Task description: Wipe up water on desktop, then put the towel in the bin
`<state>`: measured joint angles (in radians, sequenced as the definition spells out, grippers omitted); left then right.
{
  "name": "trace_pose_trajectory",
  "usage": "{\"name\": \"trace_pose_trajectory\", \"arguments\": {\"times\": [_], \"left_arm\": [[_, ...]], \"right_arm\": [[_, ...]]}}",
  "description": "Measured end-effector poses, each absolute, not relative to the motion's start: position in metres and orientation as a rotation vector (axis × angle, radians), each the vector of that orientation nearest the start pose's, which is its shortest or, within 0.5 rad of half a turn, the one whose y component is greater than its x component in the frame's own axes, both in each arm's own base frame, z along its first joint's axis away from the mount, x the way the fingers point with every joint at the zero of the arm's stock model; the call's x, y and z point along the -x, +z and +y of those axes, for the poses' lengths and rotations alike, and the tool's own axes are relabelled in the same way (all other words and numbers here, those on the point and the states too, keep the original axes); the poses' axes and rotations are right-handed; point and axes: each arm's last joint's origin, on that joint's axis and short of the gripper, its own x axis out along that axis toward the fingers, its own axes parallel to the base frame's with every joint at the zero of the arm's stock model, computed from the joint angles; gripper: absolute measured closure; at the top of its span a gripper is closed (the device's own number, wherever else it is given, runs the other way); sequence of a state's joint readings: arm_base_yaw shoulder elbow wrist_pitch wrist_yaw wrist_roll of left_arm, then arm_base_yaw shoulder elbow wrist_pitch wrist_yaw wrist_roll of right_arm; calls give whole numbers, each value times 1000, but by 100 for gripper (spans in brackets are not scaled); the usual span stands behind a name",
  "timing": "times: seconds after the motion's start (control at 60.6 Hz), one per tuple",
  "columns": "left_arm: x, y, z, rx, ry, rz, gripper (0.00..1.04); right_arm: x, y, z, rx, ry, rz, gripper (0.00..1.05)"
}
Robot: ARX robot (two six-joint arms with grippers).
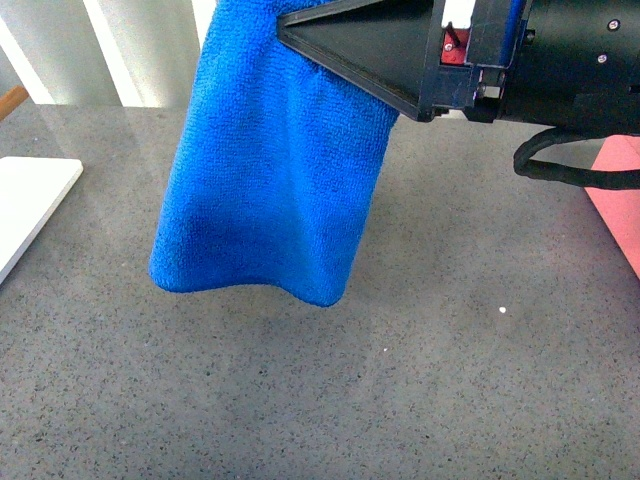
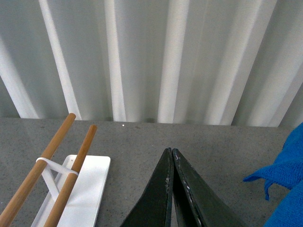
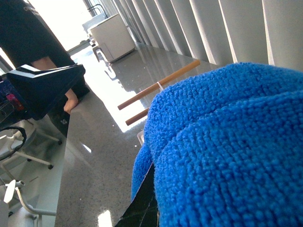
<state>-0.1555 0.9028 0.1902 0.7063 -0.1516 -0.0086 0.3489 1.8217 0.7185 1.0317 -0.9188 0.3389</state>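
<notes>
— So where is the towel (image 1: 270, 180)?
— Up in the air. The right gripper (image 1: 285, 22) has its jaws clamped on the top of it. It hangs in loose folds above the desktop (image 1: 450, 380), with its lower hem clear of the stone.
— And the bin (image 1: 622, 195)?
— At the right edge of the front view, apart from the cloth. A white board (image 1: 25, 200) lies far left.
— The left gripper (image 2: 171, 152)?
— Its fingers are pressed together, holding nothing, above the desktop near the board's two wooden rods (image 2: 81, 156).
</notes>
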Motion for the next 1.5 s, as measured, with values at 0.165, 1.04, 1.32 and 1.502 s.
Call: {"name": "trace_pose_trajectory", "arguments": {"times": [0.165, 1.04, 1.32, 1.502], "left_arm": [[-162, 187, -16, 7, -6, 7, 101], [-118, 174, 0, 7, -2, -26, 101], [-112, 174, 0, 7, -2, -26, 101], [-108, 174, 0, 7, -2, -26, 101]], "right_arm": [[-303, 159, 133, -317, 1237, 306, 99], [-296, 166, 123, -298, 1213, 281, 99], [-294, 163, 121, -294, 1195, 287, 99], [-294, 163, 121, -292, 1184, 282, 99]]}}
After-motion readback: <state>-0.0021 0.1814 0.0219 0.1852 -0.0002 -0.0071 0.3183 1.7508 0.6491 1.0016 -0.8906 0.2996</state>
